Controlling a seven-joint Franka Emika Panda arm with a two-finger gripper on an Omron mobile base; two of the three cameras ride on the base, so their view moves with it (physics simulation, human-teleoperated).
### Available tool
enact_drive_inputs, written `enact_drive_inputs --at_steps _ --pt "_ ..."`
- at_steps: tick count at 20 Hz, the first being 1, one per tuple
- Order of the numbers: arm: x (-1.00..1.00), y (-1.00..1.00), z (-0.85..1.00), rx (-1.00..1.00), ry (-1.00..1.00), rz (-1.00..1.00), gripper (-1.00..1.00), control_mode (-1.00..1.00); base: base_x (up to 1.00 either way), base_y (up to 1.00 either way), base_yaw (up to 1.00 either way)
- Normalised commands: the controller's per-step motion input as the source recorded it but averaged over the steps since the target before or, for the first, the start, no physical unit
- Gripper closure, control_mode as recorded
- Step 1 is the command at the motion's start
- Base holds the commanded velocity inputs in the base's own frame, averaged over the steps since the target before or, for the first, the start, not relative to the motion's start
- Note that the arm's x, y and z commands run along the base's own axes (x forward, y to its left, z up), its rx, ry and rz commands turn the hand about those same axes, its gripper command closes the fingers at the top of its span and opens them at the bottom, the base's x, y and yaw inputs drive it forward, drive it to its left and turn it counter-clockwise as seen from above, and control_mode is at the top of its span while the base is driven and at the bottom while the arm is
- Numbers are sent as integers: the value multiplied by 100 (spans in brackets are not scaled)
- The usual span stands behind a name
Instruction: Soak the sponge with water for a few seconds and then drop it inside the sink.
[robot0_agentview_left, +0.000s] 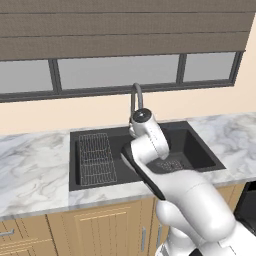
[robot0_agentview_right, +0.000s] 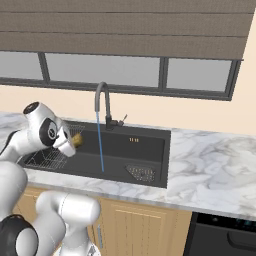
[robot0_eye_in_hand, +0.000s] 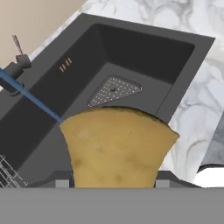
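My gripper hangs over the left part of the black sink, shut on the mustard-yellow sponge. In the hand view the sponge sits between the two fingertips of the gripper and fills the lower middle. A thin blue stream of water falls straight from the dark gooseneck faucet onto the sink floor. The sponge is a short way left of the stream, apart from it. In the hand view the water runs down to the sponge's upper left edge and passes behind it.
A wire rack lies in the sink's left half and a mesh strainer in its near right corner. Marble counter surrounds the sink. The faucet handle sticks out to the right. My arm crosses the basin in the left base view.
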Motion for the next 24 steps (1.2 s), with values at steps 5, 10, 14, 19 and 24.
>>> enact_drive_inputs --at_steps 5,10,14,19,24 --pt "11 -32 -1 0 0 -3 100 -100 0 0 0" --pt "22 -1 -13 -1 0 -7 100 -100 0 0 0" --pt "24 0 -7 -2 2 -15 100 -100 0 0 0" --pt "26 0 0 -3 11 -16 100 -100 0 0 0" --pt "15 7 0 -3 21 -7 100 -100 0 0 0"
